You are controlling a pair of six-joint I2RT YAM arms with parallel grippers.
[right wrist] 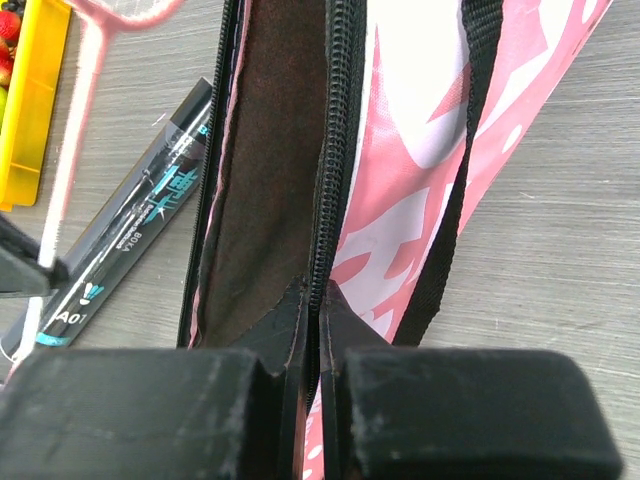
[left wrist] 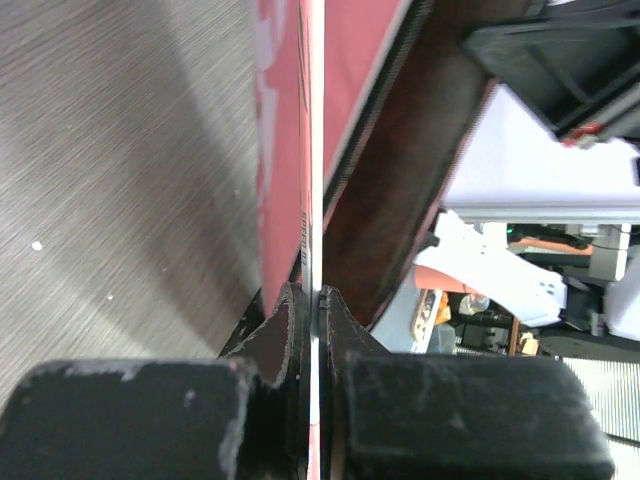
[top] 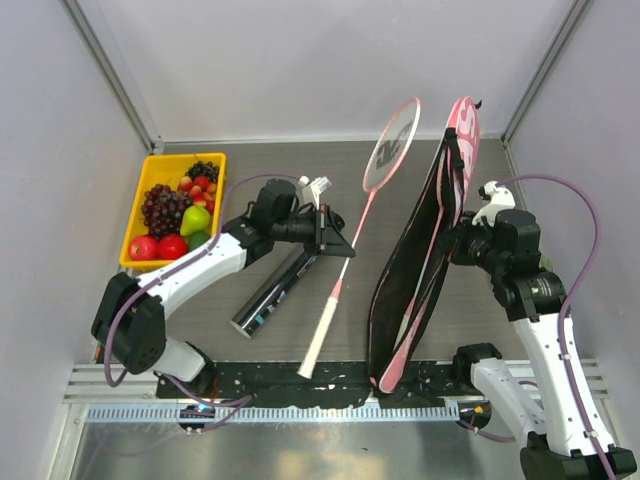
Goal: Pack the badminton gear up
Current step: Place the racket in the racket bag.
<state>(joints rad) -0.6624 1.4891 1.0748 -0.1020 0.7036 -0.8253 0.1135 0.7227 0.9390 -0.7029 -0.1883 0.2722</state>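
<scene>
At the tabletop's far-left corner sits the yellow plastic tray of fruit (top: 185,157), which is no part of the job. Right of it lies the long dark cylindrical tube (top: 272,292). The left tool (top: 346,248) is clamped on the thin shaft of the pink-framed racket with the white handle (top: 392,145), mid-tabletop. The right tool (top: 452,240) pinches the zipper edge of the pink racket-shaped fabric bag (top: 415,270), its mouth gaping. The racket is best kept parallel to that opening and slid in sideways with the edge lifted. A second racket may be inside; I cannot tell.
</scene>
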